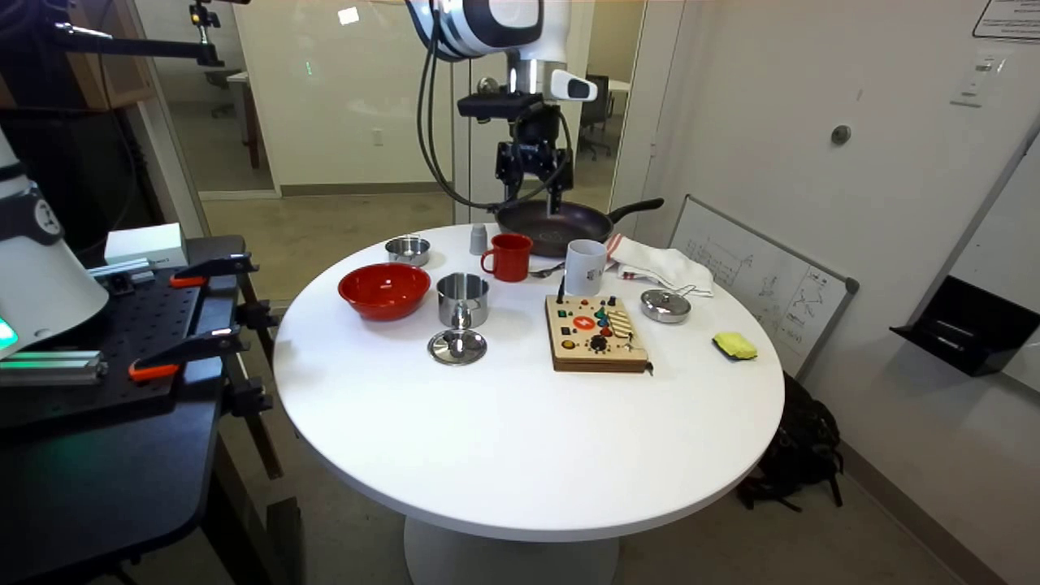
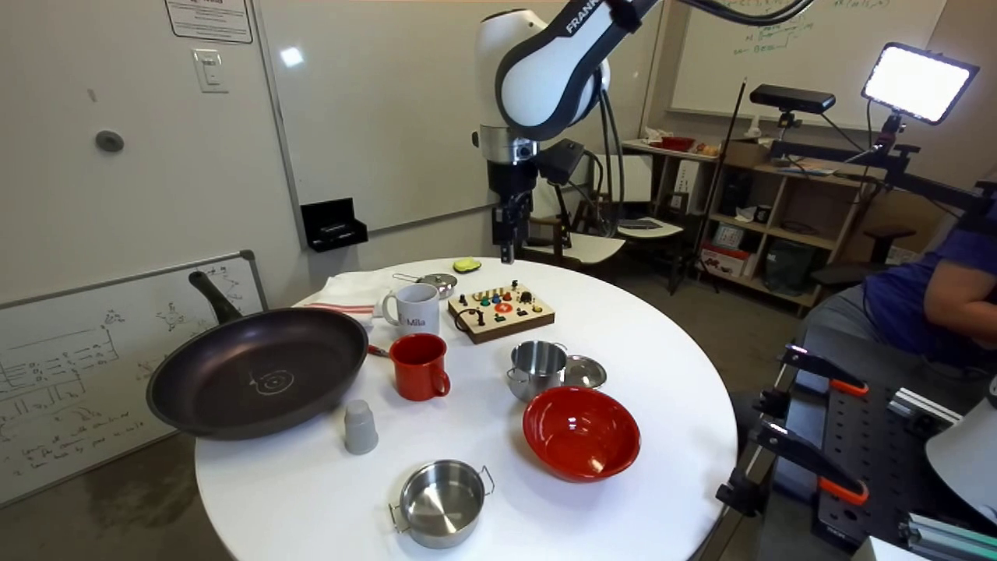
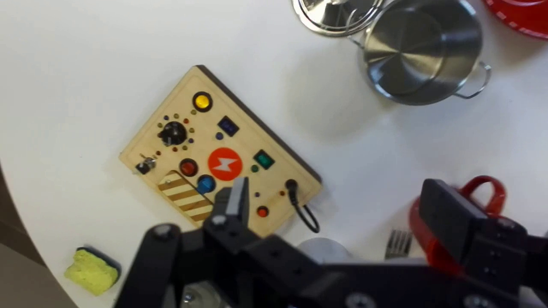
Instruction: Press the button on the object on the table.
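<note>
The object is a flat wooden board (image 1: 578,353) lying on the round white table (image 1: 487,447). It also shows in an exterior view (image 2: 510,327) and in the wrist view (image 3: 239,141). Its top carries a yellow button (image 3: 202,101), a red button (image 3: 188,167), a blue button (image 3: 206,184), a small red button (image 3: 262,211), a green rectangular switch (image 3: 263,159), a black knob (image 3: 174,133) and a cable (image 3: 295,199). My gripper (image 1: 533,199) is open and empty, high above the table. In the wrist view my left-hand finger covers part of the board's lower edge.
A white mug (image 1: 584,268) stands right beside the board, with a red mug (image 1: 511,258) nearby. A steel pot (image 1: 463,299), lid (image 1: 457,347), red bowl (image 1: 384,291), black pan (image 2: 261,374), small lidded pan (image 1: 665,305), towel (image 1: 662,264) and sponge (image 1: 734,345) surround it.
</note>
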`<state>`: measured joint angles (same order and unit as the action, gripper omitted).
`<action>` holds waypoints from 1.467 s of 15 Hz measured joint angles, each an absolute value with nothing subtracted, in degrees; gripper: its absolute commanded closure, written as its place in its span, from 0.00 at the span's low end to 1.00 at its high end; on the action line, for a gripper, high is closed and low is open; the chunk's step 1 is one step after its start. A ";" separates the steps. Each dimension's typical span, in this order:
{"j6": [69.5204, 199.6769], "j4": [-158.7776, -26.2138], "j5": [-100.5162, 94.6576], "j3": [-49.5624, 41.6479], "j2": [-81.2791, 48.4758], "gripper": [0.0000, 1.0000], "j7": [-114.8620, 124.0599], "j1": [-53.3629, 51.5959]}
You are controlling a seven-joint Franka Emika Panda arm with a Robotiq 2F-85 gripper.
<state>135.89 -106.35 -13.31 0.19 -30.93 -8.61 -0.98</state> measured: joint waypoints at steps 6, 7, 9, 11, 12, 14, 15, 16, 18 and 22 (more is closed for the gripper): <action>129.42 -89.96 -15.16 -3.98 -42.18 0.00 -0.96 -2.98; 129.10 -88.94 -15.16 -4.01 -42.95 0.00 -0.86 -3.00; 128.87 -88.11 -15.16 -4.03 -43.53 0.00 -0.66 -3.08; 128.69 -87.88 -15.16 -4.05 -43.56 0.00 -0.53 -3.15; 128.62 -87.80 -15.16 -4.06 -43.56 0.00 -0.51 -3.17; 128.55 -87.78 -15.16 -4.07 -43.56 0.00 -0.47 -3.18; 128.54 -87.78 -15.16 -4.07 -43.56 0.00 -0.45 -3.19; 128.53 -87.78 -15.16 -4.08 -43.56 0.00 -0.43 -3.19; 128.53 -87.80 -15.16 -4.07 -43.56 0.00 -0.42 -3.18; 129.96 -87.81 -16.90 -4.06 -43.84 0.00 -5.11 -2.92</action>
<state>129.96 -87.81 -16.90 -4.06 -43.84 -5.11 -2.92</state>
